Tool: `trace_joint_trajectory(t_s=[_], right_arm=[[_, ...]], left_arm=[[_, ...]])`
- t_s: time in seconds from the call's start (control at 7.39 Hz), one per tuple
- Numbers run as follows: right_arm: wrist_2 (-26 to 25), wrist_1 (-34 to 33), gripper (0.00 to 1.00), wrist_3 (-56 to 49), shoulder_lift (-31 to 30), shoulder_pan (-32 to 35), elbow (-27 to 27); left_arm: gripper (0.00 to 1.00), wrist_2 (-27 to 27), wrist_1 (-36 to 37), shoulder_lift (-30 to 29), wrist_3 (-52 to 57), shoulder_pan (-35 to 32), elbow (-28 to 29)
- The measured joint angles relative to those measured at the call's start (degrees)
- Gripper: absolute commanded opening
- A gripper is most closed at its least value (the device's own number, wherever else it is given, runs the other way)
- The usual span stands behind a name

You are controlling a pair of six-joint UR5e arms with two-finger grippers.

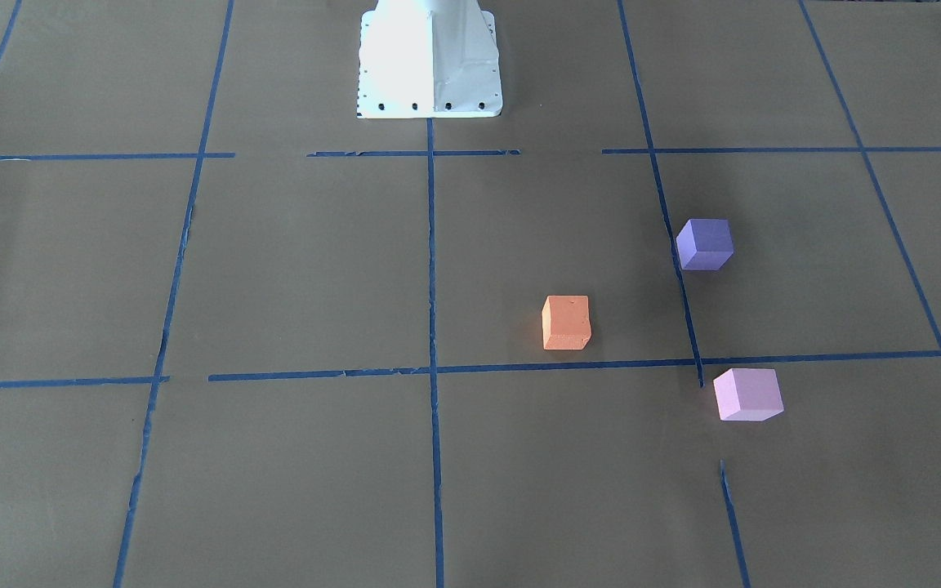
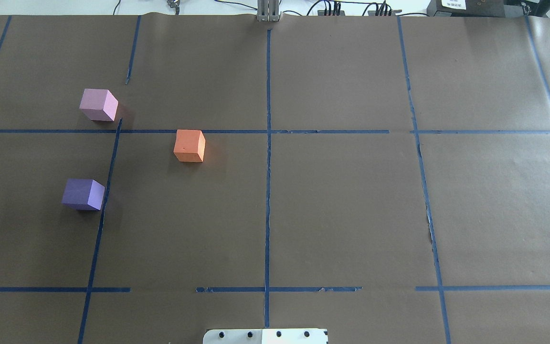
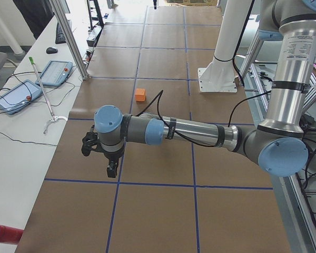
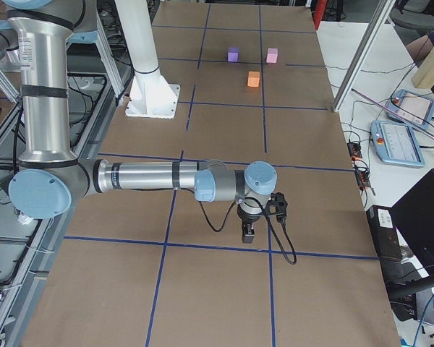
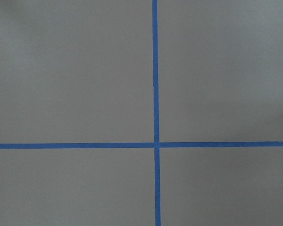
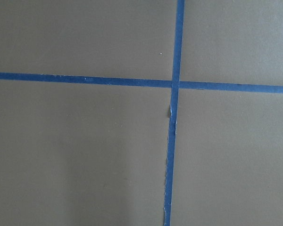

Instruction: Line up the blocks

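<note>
Brown paper bears a matte orange cube, violet cube and pink cube, apart; left fingers, right fingers: opening unclear.

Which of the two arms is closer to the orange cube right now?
Left. The left arm reaches over the table's left end, with the orange cube a little beyond it. The right arm is at the opposite end, far from it.

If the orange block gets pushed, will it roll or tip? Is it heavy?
The orange block sits flat on one face, a squat cube, so it probably slides rather than rolls or tips. Its matte, foam-like surface suggests it is light and not slippery, maybe slightly squashy.
</note>
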Motion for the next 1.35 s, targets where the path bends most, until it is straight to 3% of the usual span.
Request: trace_joint_trajectory(t_s=[1.08,1.35], right_arm=[[0.0,-0.05,1.0,0.0,0.0,0.0,0.0],[0.0,-0.03,1.0,0.0,0.0,0.0,0.0]], left_arm=[[1.0,0.04,-5.73,1.21,0.08,0.77,0.28],[1.0,0.09,-8.44,1.03,-2.35,5.2,-0.4]])
